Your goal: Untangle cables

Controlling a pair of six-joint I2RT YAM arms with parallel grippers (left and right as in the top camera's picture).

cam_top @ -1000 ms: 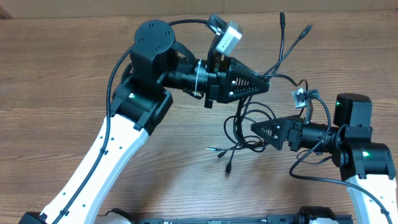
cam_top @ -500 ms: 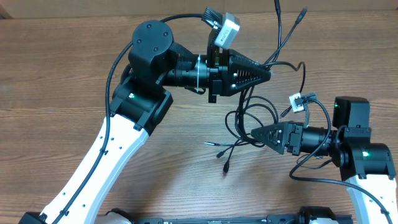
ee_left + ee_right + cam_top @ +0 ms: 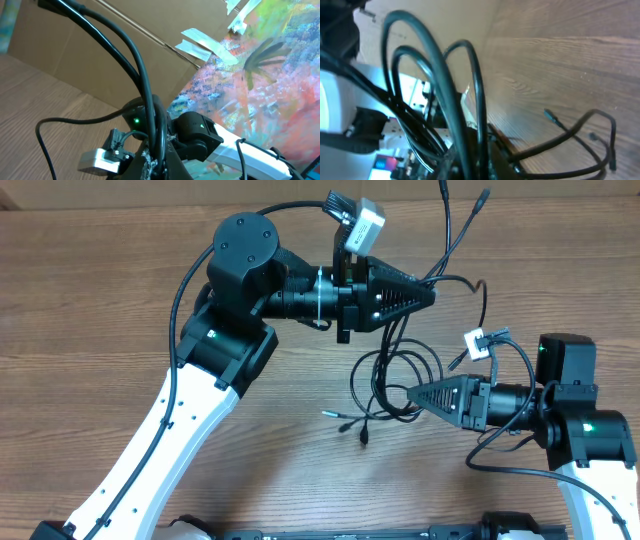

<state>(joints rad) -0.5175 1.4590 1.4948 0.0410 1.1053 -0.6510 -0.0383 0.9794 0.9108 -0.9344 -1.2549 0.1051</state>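
Note:
The cables (image 3: 385, 370), thin black cords, form a tangle of loops between my two grippers. My left gripper (image 3: 432, 294) is shut on strands that rise out of the tangle; two free ends (image 3: 444, 192) stick up past it toward the back. In the left wrist view the cables (image 3: 142, 85) run up out of my closed left gripper (image 3: 158, 167). My right gripper (image 3: 413, 392) is shut on the right side of the loops. In the right wrist view the loops (image 3: 442, 80) arch out of my right gripper (image 3: 475, 165). Small plug ends (image 3: 364, 436) hang above the wooden table (image 3: 80, 330).
A cardboard wall (image 3: 560, 188) runs along the table's back edge. A colourful painted board (image 3: 270, 75) shows behind it in the left wrist view. The left arm's big black joint (image 3: 245, 245) and the right arm's body (image 3: 585, 420) flank the tangle.
My right gripper has gone from open to shut on the loops. My left gripper has moved its strands a little toward the back, and the plug ends have shifted left.

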